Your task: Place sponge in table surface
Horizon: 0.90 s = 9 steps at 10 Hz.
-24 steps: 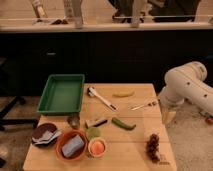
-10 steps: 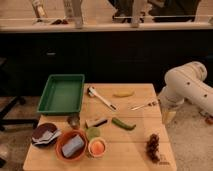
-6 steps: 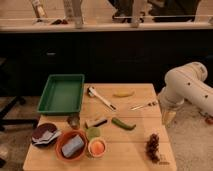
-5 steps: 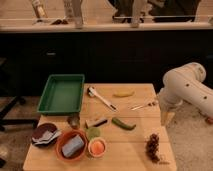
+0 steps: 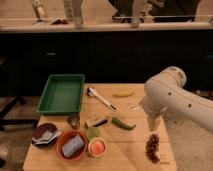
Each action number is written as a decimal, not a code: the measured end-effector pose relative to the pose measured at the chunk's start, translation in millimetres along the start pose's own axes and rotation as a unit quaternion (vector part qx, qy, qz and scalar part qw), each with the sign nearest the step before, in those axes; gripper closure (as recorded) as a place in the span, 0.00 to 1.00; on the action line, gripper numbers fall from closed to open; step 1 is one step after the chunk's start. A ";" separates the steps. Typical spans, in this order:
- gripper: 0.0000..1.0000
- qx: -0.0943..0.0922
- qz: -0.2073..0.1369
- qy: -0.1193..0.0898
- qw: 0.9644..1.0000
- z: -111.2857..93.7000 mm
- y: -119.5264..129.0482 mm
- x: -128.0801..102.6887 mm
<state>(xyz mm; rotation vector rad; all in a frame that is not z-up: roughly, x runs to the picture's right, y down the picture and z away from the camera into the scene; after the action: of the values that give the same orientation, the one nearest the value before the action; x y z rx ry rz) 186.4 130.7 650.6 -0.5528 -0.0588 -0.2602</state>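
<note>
The sponge, a small grey-blue block, lies inside the orange bowl at the front left of the table surface, a light wooden top. My white arm reaches in from the right. Its gripper hangs pointing down over the right part of the table, above a dark red bunch. The gripper is far to the right of the sponge, open, with nothing in it.
A green tray sits at the back left. A white utensil, a banana, a tan-and-dark brush block, a green vegetable, a small orange cup and stacked dark dishes lie around.
The arm has swung a little to the left, bringing the gripper in over the table's right side. The sponge and other items have not moved.
</note>
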 end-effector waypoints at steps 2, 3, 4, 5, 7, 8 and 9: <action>0.20 -0.003 -0.022 0.002 1.000 2.1 4.1 -23.8; 0.20 -0.005 -0.037 0.003 0.999 4.3 5.2 -44.4; 0.20 -0.007 -0.053 0.002 0.999 6.5 6.3 -62.3; 0.20 -0.009 -0.071 0.002 0.997 8.6 8.6 -80.8; 0.20 -0.013 -0.100 -0.002 0.995 11.3 13.6 -106.9; 0.20 -0.015 -0.099 0.000 0.995 11.5 14.9 -105.0; 0.20 -0.015 -0.099 0.000 0.995 11.4 15.3 -104.5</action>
<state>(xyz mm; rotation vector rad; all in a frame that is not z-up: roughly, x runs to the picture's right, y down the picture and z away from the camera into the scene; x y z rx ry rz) 89.6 173.1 639.5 -0.5771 -0.1096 -0.4540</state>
